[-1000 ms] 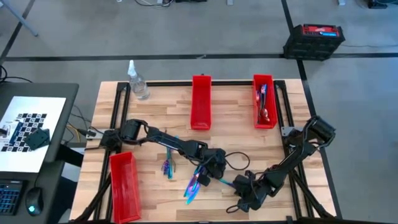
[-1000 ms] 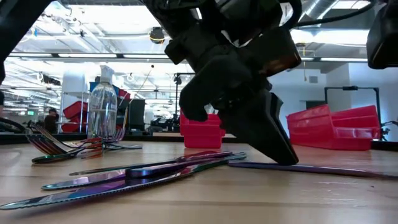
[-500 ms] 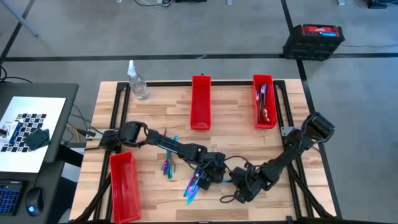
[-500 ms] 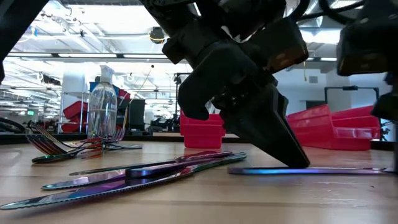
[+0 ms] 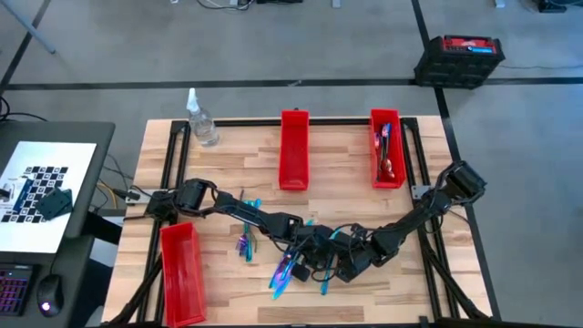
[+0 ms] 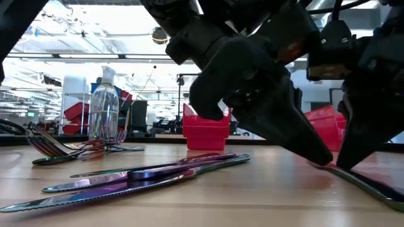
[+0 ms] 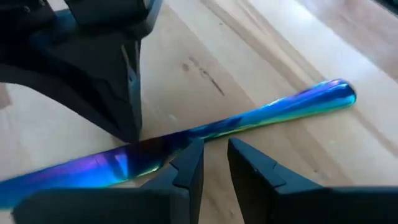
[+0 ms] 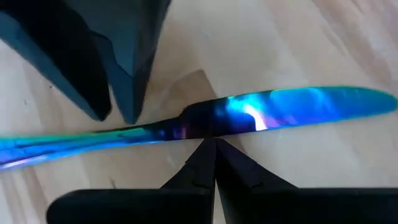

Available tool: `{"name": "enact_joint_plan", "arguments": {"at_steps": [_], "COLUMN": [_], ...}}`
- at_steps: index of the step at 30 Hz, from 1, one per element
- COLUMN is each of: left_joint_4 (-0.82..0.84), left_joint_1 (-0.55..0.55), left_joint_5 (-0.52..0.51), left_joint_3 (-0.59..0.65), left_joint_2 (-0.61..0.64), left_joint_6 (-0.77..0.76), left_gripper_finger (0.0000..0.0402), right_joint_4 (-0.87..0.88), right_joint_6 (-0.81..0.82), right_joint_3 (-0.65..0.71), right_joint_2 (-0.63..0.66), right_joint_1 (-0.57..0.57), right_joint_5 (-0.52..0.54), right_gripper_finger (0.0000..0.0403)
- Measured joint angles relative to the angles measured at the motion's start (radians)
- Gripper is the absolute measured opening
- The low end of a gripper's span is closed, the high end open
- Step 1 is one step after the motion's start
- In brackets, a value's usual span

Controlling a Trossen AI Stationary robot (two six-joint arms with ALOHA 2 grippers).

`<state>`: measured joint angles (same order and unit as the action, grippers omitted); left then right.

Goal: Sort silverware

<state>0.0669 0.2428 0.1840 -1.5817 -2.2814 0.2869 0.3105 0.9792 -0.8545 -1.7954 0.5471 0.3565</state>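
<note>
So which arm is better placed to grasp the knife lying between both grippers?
Left, probably. The left gripper has its fingers slightly apart right at the knife, while the right gripper sits against it with fingers shut and would need to open first.

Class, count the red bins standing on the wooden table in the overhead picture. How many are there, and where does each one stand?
3. One red bin stands at the far edge's middle, a second at the far right holds silverware, a third is at the near left corner. None seems hidden.
</note>
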Motion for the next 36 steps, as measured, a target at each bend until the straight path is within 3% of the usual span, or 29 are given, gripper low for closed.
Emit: {"name": "enact_joint_plan", "arguments": {"at_steps": [7, 13, 18, 23, 28, 36], "left_joint_4": [0.075, 0.133, 0.123, 0.065, -0.025, -0.044], "left_joint_1": [-0.015, -0.025, -0.053, -0.069, -0.077, -0.079], "left_joint_5": [-0.099, -0.286, -0.226, -0.179, -0.174, -0.187], "left_joint_3": [-0.016, -0.028, -0.023, 0.004, 0.001, 0.000], "left_joint_2": [0.029, 0.081, 0.053, 0.015, -0.021, -0.037], "left_joint_6": [0.109, 0.584, 0.795, 0.915, 0.971, 1.042], "left_gripper_finger": [0.0062, 0.0062, 0.0064, 0.0081, 0.0104, 0.0113], "right_joint_4": [0.084, 0.119, -0.110, -0.254, -0.383, -0.330], "right_joint_6": [0.038, 0.341, 0.714, 0.954, 1.022, 1.018], "right_joint_3": [0.009, 0.058, 0.189, 0.236, 0.229, 0.198], "right_joint_2": [0.087, 0.278, 0.295, 0.196, 0.100, 0.081], "right_joint_1": [0.008, 0.070, 0.155, 0.207, 0.206, 0.149], "right_joint_5": [0.036, 0.072, 0.214, 0.274, 0.265, 0.207], "right_gripper_finger": [0.0000, 0.0000, 0.0000, 0.0000, 0.0000, 0.0000]}}
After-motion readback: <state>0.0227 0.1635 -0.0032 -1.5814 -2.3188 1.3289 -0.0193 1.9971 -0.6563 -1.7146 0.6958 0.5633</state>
